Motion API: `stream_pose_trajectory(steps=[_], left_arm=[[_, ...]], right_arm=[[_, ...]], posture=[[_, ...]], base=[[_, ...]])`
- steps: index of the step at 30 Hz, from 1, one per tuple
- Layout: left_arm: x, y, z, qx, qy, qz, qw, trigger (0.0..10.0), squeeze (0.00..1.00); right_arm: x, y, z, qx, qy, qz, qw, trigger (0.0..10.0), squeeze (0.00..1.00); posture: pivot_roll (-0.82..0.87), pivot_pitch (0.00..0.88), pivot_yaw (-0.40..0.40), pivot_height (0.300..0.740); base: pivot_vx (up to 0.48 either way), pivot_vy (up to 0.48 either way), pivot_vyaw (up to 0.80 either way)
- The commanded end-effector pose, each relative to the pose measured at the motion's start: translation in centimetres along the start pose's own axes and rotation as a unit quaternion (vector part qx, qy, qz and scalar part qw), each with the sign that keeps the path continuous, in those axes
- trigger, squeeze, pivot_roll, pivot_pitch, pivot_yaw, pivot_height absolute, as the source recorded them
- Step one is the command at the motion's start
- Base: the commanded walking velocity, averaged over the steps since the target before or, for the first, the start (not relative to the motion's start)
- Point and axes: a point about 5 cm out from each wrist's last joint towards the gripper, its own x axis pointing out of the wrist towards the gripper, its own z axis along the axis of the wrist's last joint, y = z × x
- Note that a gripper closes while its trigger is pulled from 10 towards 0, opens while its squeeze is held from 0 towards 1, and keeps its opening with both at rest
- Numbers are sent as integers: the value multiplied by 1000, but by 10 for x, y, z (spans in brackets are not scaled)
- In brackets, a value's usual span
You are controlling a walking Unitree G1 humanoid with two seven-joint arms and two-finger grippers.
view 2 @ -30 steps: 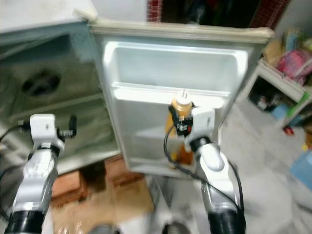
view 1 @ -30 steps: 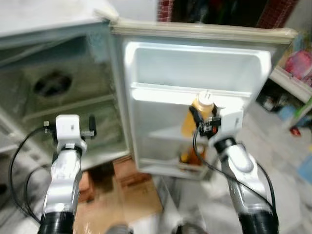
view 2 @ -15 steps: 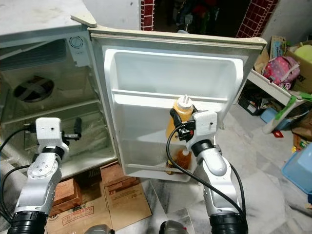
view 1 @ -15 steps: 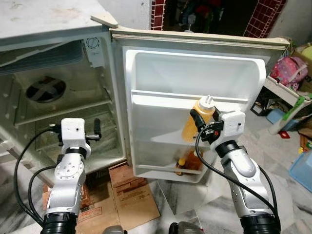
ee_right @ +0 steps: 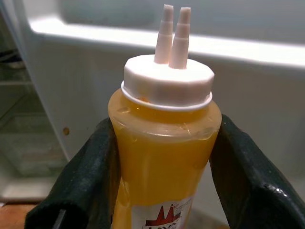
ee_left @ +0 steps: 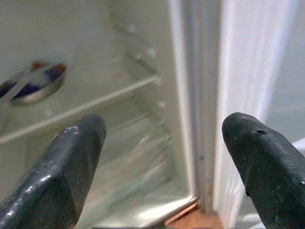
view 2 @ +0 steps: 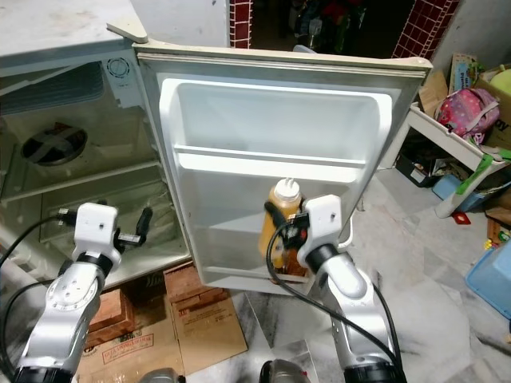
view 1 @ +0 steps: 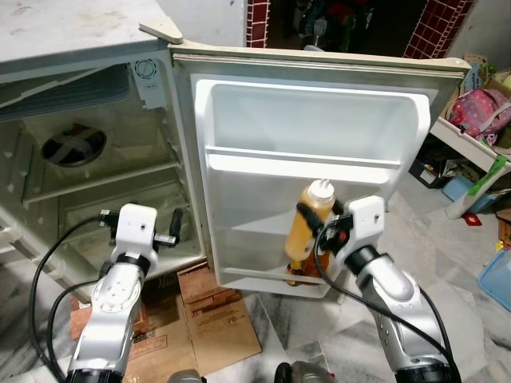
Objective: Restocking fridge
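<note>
The fridge stands open, its white door swung out in front of me with two door shelves. My right gripper is shut on a yellow squeeze bottle with a white twin-nozzle cap, held upright just above the lower door shelf. Up close, the bottle sits between the two black fingers. Another bottle stands in that lower shelf, partly hidden. My left gripper is open, held low before the fridge compartment; its fingers hold nothing.
Cardboard sheets lie on the floor under the fridge door. A white shelf with a pink bag and clutter stands at the right. A blue bin sits on the marble floor at the far right. The compartment has plain shelves and a fan grille.
My right gripper has lowered the yellow bottle from level with the middle door shelf towards the lower one. The left gripper has shifted slightly right. The camera moved a little.
</note>
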Motion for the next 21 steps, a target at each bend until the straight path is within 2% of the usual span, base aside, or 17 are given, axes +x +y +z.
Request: stream_pose_trajectory(steps=[1,4,9,16,21], left_arm=[[-2,6,6,1,-10,20,1000,10000,0],[-2,2,6,-4,-8,16,1000,10000,0],[-3,1,9,-5,-10,17,1000,10000,0],[2,-3,11,-8,-14,8,1000,10000,0],[10,-6,18,-10,-21,5,1000,10000,0]], right_arm=[[0,2,12,-7,-20,6,1000,10000,0],[0,8,11,-5,-16,24,1000,10000,0],[1,9,10,-5,-12,29,1000,10000,0],[5,11,13,-10,-15,36,999,10000,0],[7,9,15,-19,-19,34,999,10000,0]], posture=[[74,0,-39,740],[76,0,-42,740],[83,0,-46,736],[77,0,-36,692],[73,0,-38,657]], base=[[0,0,0],[0,0,0],[0,0,0],[0,0,0],[0,0,0]])
